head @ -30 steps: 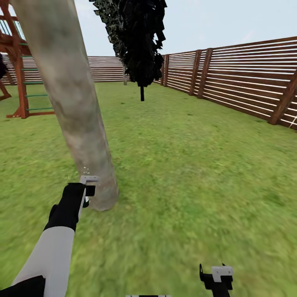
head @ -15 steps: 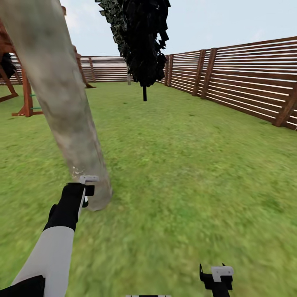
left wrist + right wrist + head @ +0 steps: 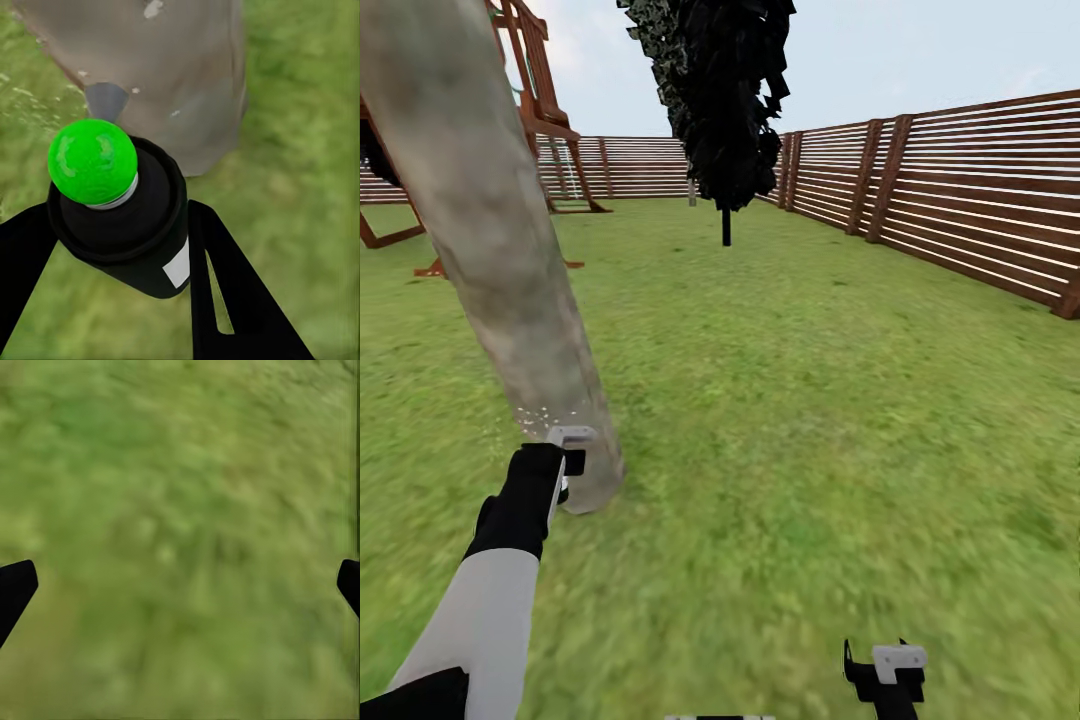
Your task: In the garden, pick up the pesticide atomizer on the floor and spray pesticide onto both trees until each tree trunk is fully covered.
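1. While the left gripper (image 3: pixel 565 462) holds the spray bottle (image 3: pixel 120 217) against the foot of the near tree trunk (image 3: pixel 510 260), the spraying step looks to be in hand: fine white specks (image 3: pixel 535 415) hang at the trunk just above the gripper.
2. Bottle: dark body, green knob on top, nozzle end toward the trunk. Jaws of the left gripper clamped on its sides, one black finger (image 3: pixel 225 300) each side.
3. Left arm: stretched forward and low, black wrist and white forearm in line, gripper just beside the trunk base, over the grass (image 3: pixel 810 400).
4. Right gripper (image 3: pixel 888 672): low, well apart from the trunk, idle. Its finger (image 3: pixel 15 589) tips sit wide apart over the grass, nothing between them.
5. Second tree (image 3: pixel 725 100): well beyond the trunk, near the wooden fence (image 3: pixel 970 190). A wooden play frame (image 3: pixel 530 80) stands behind the trunk.
6. Judgement: specks mark the low part; higher trunk looks bare. Next move likely calls for raising the nozzle up the trunk, then working round it before going to the second tree.
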